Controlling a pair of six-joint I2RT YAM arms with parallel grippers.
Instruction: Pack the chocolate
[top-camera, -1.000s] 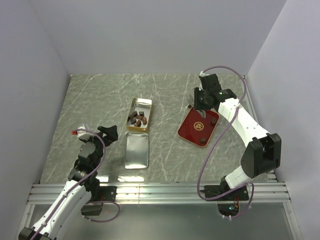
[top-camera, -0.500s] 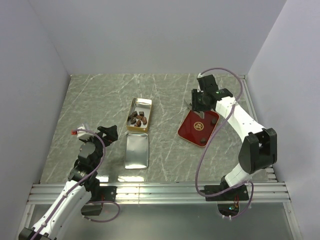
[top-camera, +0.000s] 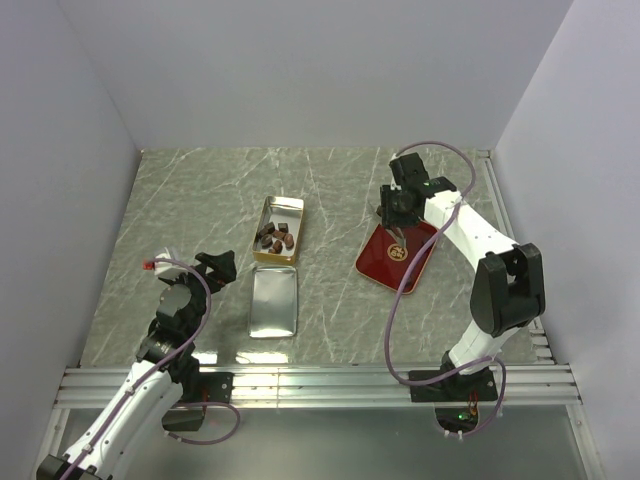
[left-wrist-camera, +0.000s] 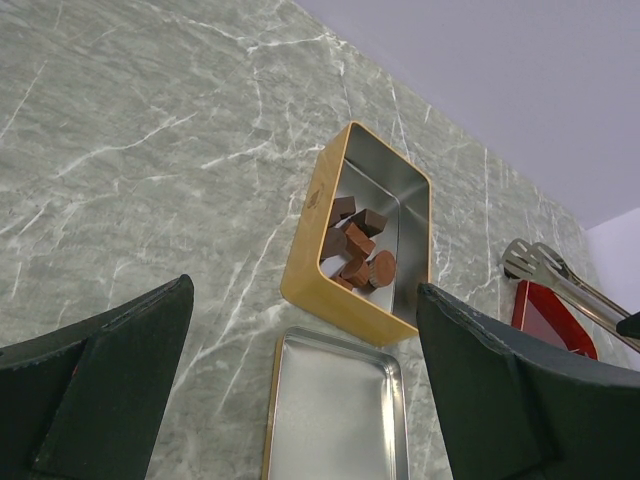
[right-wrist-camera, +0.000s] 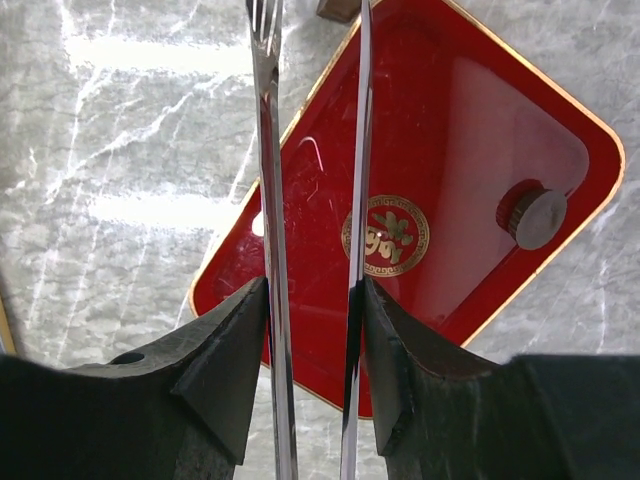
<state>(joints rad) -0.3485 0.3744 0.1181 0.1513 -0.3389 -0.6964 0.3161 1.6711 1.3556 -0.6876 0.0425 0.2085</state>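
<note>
Gold tin: open on the marble table, out past the left fingertips, in the gap between them and a bit closer to the right-hand one.
Chocolate: a handful of brown chunks piled at the end of the tin nearest those fingers.
Lid: lying flat, inside up, between the tin and the left fingers.
Left gripper: fingers spread as wide as they go, nothing between them.
Right gripper: fingers squeezed onto a pair of metal tongs, one on each arm. The arms run straight out ahead with a narrow gap between them.
Red tray: right under the tongs, stretching ahead and to the right of the right fingers.
Round piece: one chocolate on the tray, well off to the right of the tongs.
Brown bit: up at the tong tips, cut off by the frame edge. Honestly can't tell if it's pinched.
</note>
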